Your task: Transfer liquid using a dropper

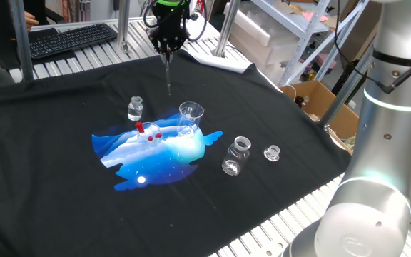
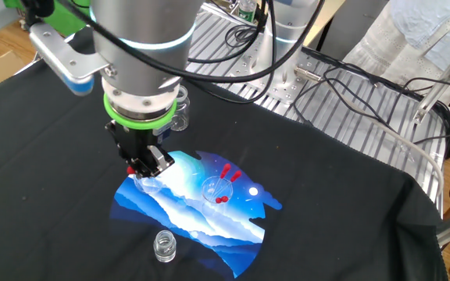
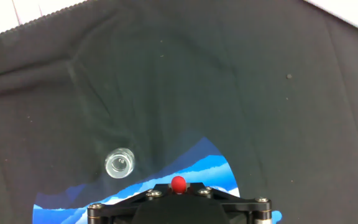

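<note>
My gripper (image 1: pixel 167 50) is shut on the dropper (image 1: pixel 168 75) and holds it upright, high above the cloth. The clear tube hangs down, its tip in the air behind the glass beaker (image 1: pixel 190 114) and touching nothing. In the other fixed view the gripper (image 2: pixel 143 165) hovers over the left of the blue print, with a bit of red bulb (image 2: pixel 132 168) between the fingers. The hand view shows the red bulb (image 3: pixel 178 183) at the gripper (image 3: pixel 178 188). A clear glass with red-ended sticks in it stands on the print.
A small clear vial (image 1: pixel 135 108) stands left of the beaker and shows in the hand view (image 3: pixel 120 163). An open glass jar (image 1: pixel 237 155) and its lid (image 1: pixel 272 152) sit to the right. A black cloth (image 1: pixel 63 200) with a blue print (image 1: pixel 155 153) covers the table. A keyboard (image 1: pixel 70 39) lies at the back.
</note>
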Motion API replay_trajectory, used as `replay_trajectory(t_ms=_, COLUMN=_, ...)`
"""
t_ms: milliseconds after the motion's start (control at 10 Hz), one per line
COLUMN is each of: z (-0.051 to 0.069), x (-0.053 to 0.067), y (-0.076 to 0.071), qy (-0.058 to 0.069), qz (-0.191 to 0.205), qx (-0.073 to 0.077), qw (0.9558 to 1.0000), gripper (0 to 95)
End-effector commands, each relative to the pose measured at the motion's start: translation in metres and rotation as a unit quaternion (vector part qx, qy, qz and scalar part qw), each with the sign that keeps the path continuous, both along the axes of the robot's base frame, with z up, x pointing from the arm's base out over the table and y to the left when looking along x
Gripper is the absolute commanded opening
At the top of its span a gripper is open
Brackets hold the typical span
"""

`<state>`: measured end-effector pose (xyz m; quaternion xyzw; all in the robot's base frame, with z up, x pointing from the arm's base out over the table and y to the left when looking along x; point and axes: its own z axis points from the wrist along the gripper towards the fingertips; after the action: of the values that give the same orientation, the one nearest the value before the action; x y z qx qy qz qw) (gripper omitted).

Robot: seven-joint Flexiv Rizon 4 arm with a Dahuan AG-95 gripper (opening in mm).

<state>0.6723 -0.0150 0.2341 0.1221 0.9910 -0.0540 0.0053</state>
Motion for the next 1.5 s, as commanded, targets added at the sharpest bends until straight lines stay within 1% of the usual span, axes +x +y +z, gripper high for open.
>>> replay_trajectory(t_ms=100, z=0.0001, x=0.0001, y=0.0, qy=0.001, qz=-0.03, qx=0.0, qw=0.9996, gripper=0.0)
replay_trajectory(t_ms=200, z=0.0001, x=0.0001, y=0.0, qy=0.0, qz=-0.043, qx=0.004, qw=0.9991, gripper=0.0)
replay_trajectory(t_ms=300, z=0.0001, x=0.0001, y=0.0, qy=0.0, qz=-0.047, qx=0.005, qw=0.9989, gripper=0.0)
replay_trajectory(t_ms=400, z=0.0001, x=0.0001, y=0.0, qy=0.003, qz=-0.055, qx=0.012, qw=0.9984, gripper=0.0)
replay_trajectory(t_ms=500, z=0.0001, x=0.0001, y=0.0, qy=0.004, qz=-0.058, qx=0.017, qw=0.9982, gripper=0.0)
replay_trajectory(t_ms=600, z=0.0001, x=0.0001, y=0.0, qy=0.002, qz=-0.064, qx=0.018, qw=0.9978, gripper=0.0)
replay_trajectory(t_ms=700, z=0.0001, x=0.0001, y=0.0, qy=0.001, qz=-0.069, qx=0.023, qw=0.9974, gripper=0.0)
replay_trajectory(t_ms=1000, z=0.0001, x=0.0001, y=0.0, qy=-0.002, qz=-0.078, qx=0.023, qw=0.9967, gripper=0.0)
replay_trajectory(t_ms=1100, z=0.0001, x=0.0001, y=0.0, qy=-0.004, qz=-0.078, qx=0.022, qw=0.9967, gripper=0.0)
replay_trajectory(t_ms=1200, z=0.0001, x=0.0001, y=0.0, qy=-0.002, qz=-0.077, qx=0.021, qw=0.9968, gripper=0.0)
replay_trajectory(t_ms=1300, z=0.0001, x=0.0001, y=0.0, qy=-0.003, qz=-0.074, qx=0.016, qw=0.9971, gripper=0.0)
replay_trajectory(t_ms=1500, z=0.0001, x=0.0001, y=0.0, qy=-0.004, qz=-0.067, qx=0.016, qw=0.9976, gripper=0.0)
